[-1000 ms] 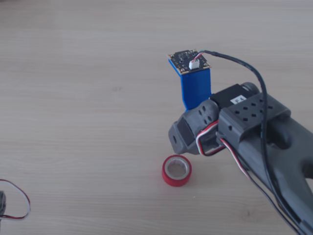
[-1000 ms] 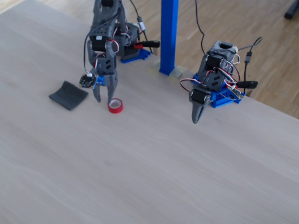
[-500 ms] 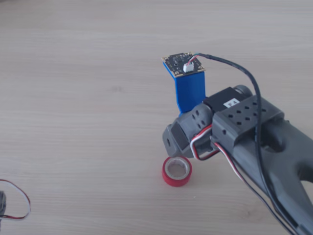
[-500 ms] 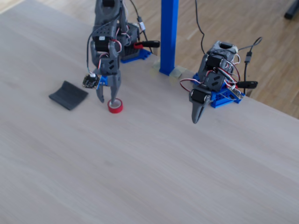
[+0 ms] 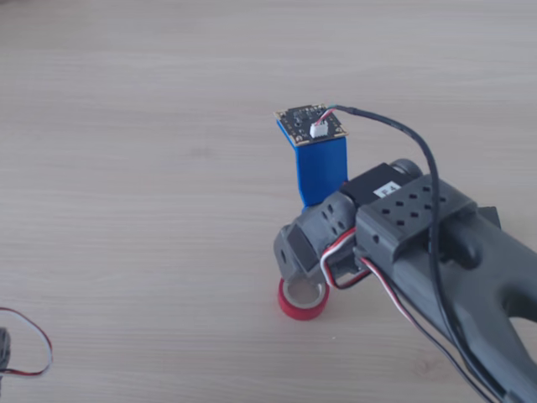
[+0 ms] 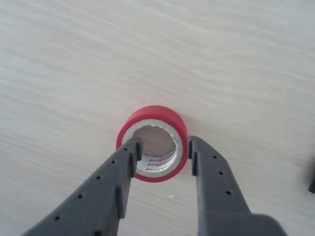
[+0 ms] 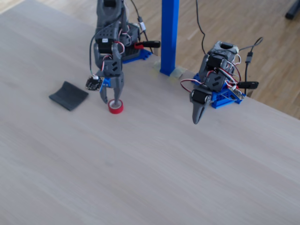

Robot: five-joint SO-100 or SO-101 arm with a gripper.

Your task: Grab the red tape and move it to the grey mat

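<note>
table (image 7: 140, 164) light wood | blue post (image 7: 169, 35) upright | wire loop (image 5: 29, 348) red-black

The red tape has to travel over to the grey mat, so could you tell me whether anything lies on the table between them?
Nothing visible does. In the fixed view, bare table separates the red tape from the grey mat to its left. The gripper is still above the roll, open, one finger over the ring.

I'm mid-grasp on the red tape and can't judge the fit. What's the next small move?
Probably open the end effector wider and line it up over the tape. In the wrist view its left fingertip is over the hole, not outside the red tape, which lies flat on the table, not yet squeezed.
</note>
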